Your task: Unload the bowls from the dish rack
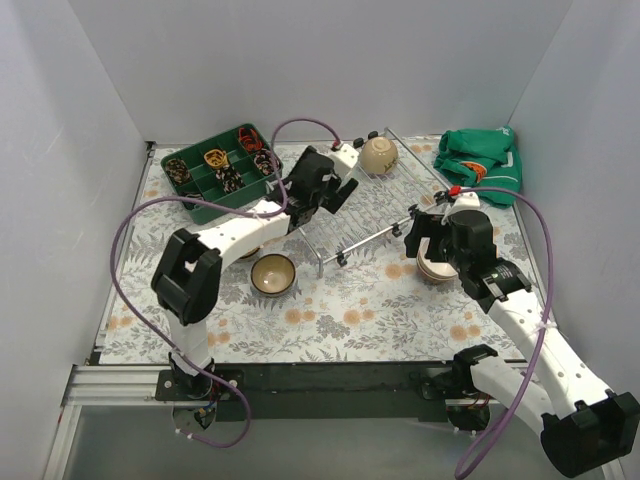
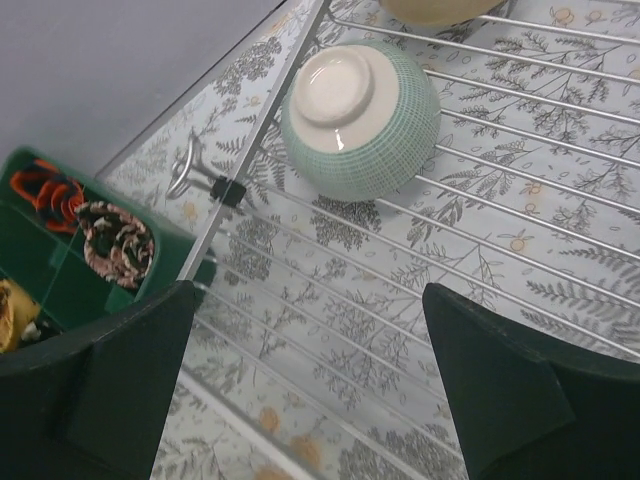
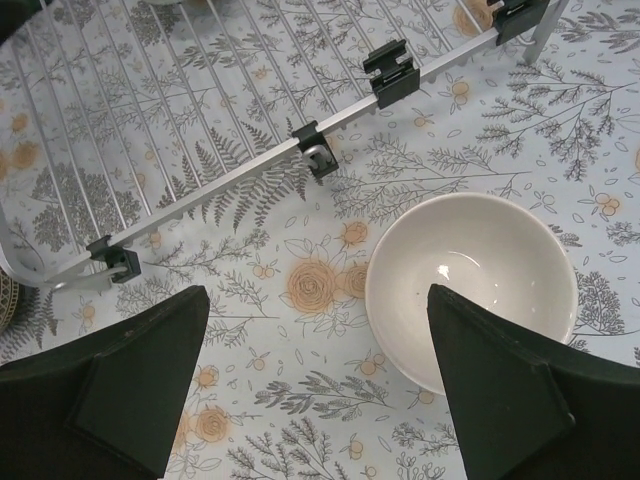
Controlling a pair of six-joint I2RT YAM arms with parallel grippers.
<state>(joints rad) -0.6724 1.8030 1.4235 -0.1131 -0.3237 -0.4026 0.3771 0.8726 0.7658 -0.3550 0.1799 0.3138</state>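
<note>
The silver wire dish rack (image 1: 385,205) stands mid-table on the floral cloth. A beige bowl (image 1: 378,155) lies upside down at its far end. My left gripper (image 1: 325,195) hovers open over the rack bars (image 2: 480,200), nothing between its fingers (image 2: 308,300). Just ahead of it a mint-green bowl (image 2: 365,115) rests upside down on the bars, with the beige bowl's edge (image 2: 430,8) beyond. My right gripper (image 1: 430,235) hangs open (image 3: 318,300) beside the rack's near rim (image 3: 200,130). Its right finger is over an upright white bowl (image 3: 470,285) on the cloth. A brown-rimmed bowl (image 1: 272,273) sits upright on the cloth left of the rack.
A green compartment tray (image 1: 215,170) with small items stands at the back left, close to the rack's corner (image 2: 40,270). A folded green cloth (image 1: 480,160) lies at the back right. White walls enclose three sides. Purple cables loop over both arms.
</note>
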